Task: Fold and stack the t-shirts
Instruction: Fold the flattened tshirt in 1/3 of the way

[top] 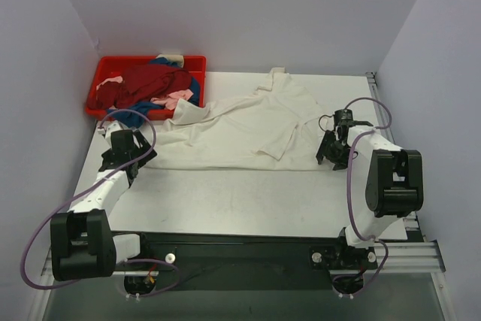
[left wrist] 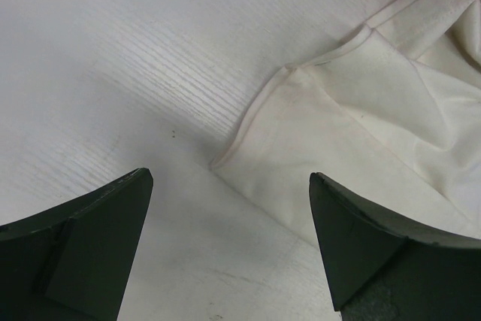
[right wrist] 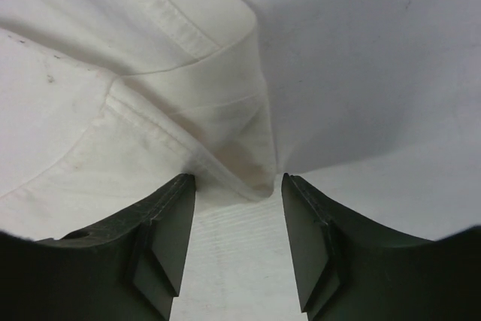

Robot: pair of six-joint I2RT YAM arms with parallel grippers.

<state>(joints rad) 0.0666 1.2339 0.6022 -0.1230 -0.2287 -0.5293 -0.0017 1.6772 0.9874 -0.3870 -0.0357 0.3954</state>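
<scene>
– Cream-white t-shirt [top: 248, 129]: location?
– Spread across table [top: 240, 201], far half. Dark red t-shirt [top: 146, 82] heaped in red tray [top: 124, 59], far-left corner.
– Grippers?
– Left gripper [left wrist: 229, 182]: jaws wide, at hem corner. Right gripper [right wrist: 239, 186]: jaws apart, straddling a fold.

Overhead view: even, soft light from above, no glare. Table [top: 225, 201] read bright, nearly washed out; arms cast only faint shadows. Cream-white t-shirt [top: 248, 129] showed gentle shading in folds. Wrist views: faint lines on table, cloth soft; left gripper [left wrist: 230, 177] fingers [left wrist: 90, 246] looked dark, underexposed, slightly soft at near edge.
</scene>
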